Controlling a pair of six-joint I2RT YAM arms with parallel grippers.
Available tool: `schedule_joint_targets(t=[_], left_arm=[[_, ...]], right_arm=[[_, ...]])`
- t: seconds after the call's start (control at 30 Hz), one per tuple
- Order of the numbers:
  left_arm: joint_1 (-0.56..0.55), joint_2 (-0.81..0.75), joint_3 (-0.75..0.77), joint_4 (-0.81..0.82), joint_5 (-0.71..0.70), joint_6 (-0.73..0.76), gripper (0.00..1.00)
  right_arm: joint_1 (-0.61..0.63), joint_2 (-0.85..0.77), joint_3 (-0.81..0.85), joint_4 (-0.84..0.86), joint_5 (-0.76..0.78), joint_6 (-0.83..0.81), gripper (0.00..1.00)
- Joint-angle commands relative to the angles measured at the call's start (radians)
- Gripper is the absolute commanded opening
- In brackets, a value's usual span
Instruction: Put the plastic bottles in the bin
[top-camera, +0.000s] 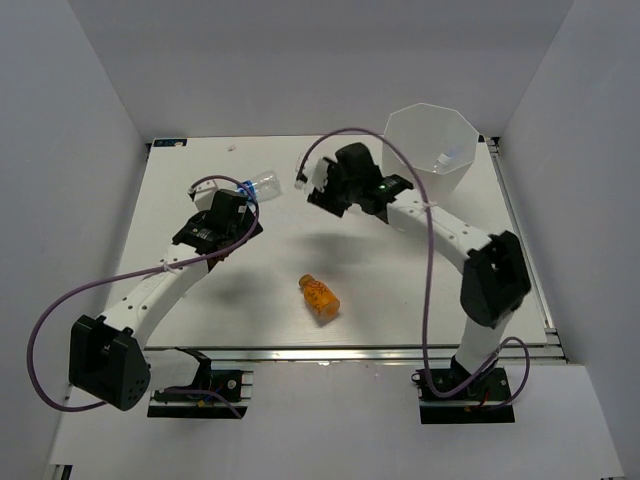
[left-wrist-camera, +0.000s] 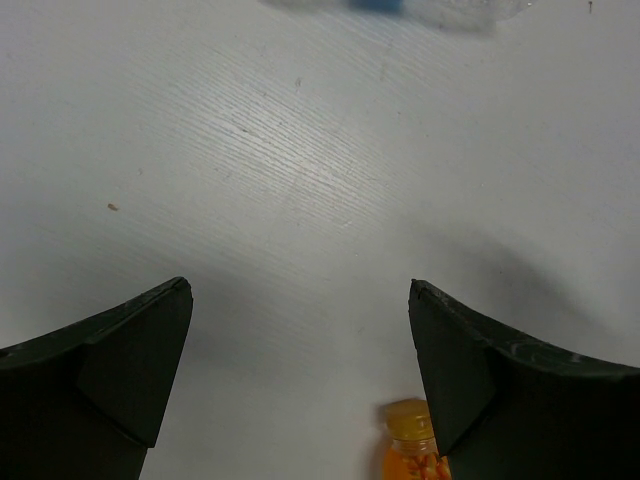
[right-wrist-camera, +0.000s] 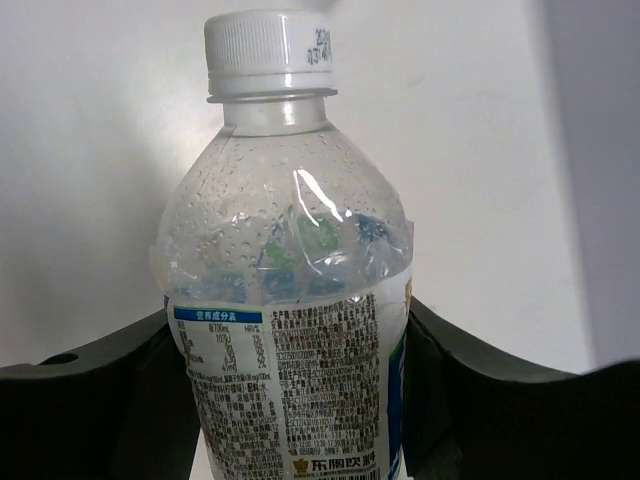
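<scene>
Counting from the top view: the bin (top-camera: 430, 140) stands at the far right corner of the surface (top-camera: 400, 290). Something pale shows inside it, but I can't tell if that's a bottle. The orange bottle (top-camera: 320, 297) lies mid-surface, well apart from both arms. The blue-label bottle (top-camera: 258, 183) lies just beside the left jaws. The right jaws reach out left of the bin, and their load is hard to read from here.

Left wrist view: left jaws are wide with only bare surface between them. The orange bottle's cap pokes in at the bottom edge, and the blue-label bottle is a blur at the top edge.

Right wrist view: the white-capped bottle (right-wrist-camera: 290, 330), clear with a printed label, sits between the right jaws, which press on both its sides. It's lifted.

My read: three bottles are not yet binned, and the white-capped one looks next.
</scene>
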Motion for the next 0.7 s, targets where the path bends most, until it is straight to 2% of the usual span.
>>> schedule_joint_targets(t=[0.0,0.1,0.13,0.2,0.27,0.37,0.4,0.47,0.5,0.53,0.67], left_arm=[[0.006,-0.051,-0.019,0.049,0.032,0.03,0.98],[0.006,-0.06,-0.027,0.072,0.067,0.041,0.98],[0.004,-0.062,-0.033,0.078,0.075,0.045,0.98],[0.004,-0.066,-0.038,0.096,0.09,0.05,0.98],[0.004,-0.065,-0.039,0.104,0.095,0.053,0.98],[0.004,-0.056,-0.035,0.104,0.095,0.058,0.98],[0.004,-0.053,-0.032,0.101,0.095,0.056,0.98],[0.004,-0.042,-0.021,0.09,0.089,0.058,0.98],[0.004,-0.039,-0.017,0.086,0.084,0.058,0.98],[0.004,-0.037,-0.012,0.081,0.081,0.056,0.98],[0.004,-0.04,0.003,0.063,0.061,0.067,0.98]], right_arm=[[-0.01,-0.206,0.083,0.281,0.162,0.172,0.26],[-0.052,-0.324,0.037,0.488,0.232,0.288,0.32],[-0.098,-0.338,0.04,0.506,0.242,0.315,0.33],[-0.157,-0.338,0.107,0.459,0.245,0.409,0.32],[-0.267,-0.309,0.15,0.422,0.231,0.504,0.38],[-0.382,-0.282,0.158,0.387,0.185,0.562,0.46],[-0.399,-0.278,0.155,0.373,0.174,0.584,0.51],[-0.428,-0.274,0.146,0.353,0.193,0.611,0.69],[-0.436,-0.274,0.14,0.353,0.193,0.616,0.86],[-0.447,-0.275,0.131,0.353,0.196,0.624,0.89],[-0.448,-0.324,0.12,0.313,0.19,0.644,0.89]])
